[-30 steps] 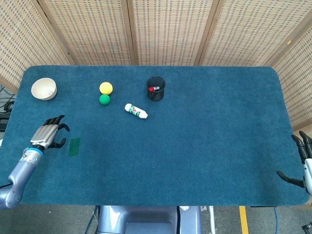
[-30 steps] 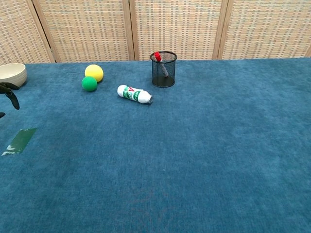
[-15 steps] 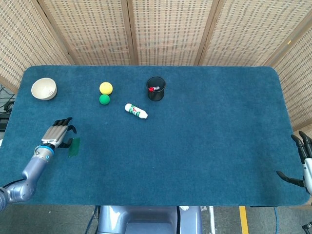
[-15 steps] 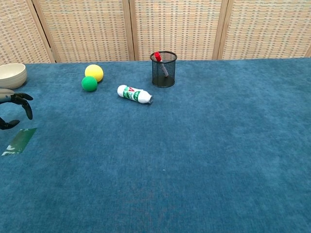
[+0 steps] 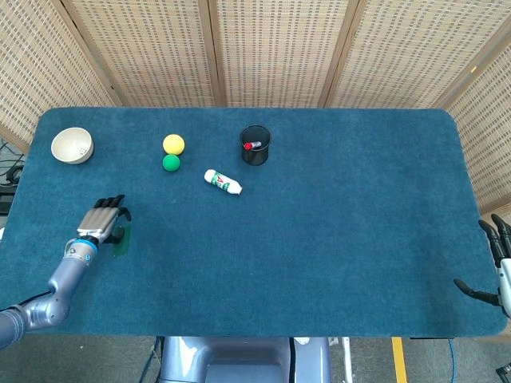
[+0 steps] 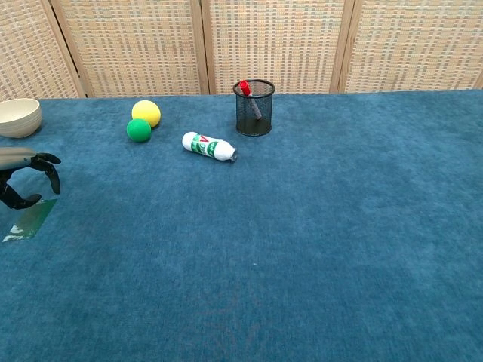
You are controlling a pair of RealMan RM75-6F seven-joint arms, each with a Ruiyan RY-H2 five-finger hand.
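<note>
My left hand (image 5: 102,219) hovers at the table's left side, fingers apart and holding nothing, right over a flat green strip (image 5: 121,241); the chest view shows that left hand (image 6: 29,175) just above the green strip (image 6: 30,219). Further back lie a yellow ball (image 5: 173,144) and a green ball (image 5: 171,163). A white bottle (image 5: 222,181) lies on its side near the middle. My right hand (image 5: 495,263) stays at the table's right edge, fingers spread, empty.
A cream bowl (image 5: 72,145) sits at the far left corner. A black mesh cup (image 5: 255,145) holding a red-capped marker (image 6: 248,95) stands behind the bottle. Woven screens close off the back. Blue cloth covers the table (image 5: 343,223).
My left hand has moved rightward and slightly nearer, from beside the green strip to over it. The right hand has not moved.
</note>
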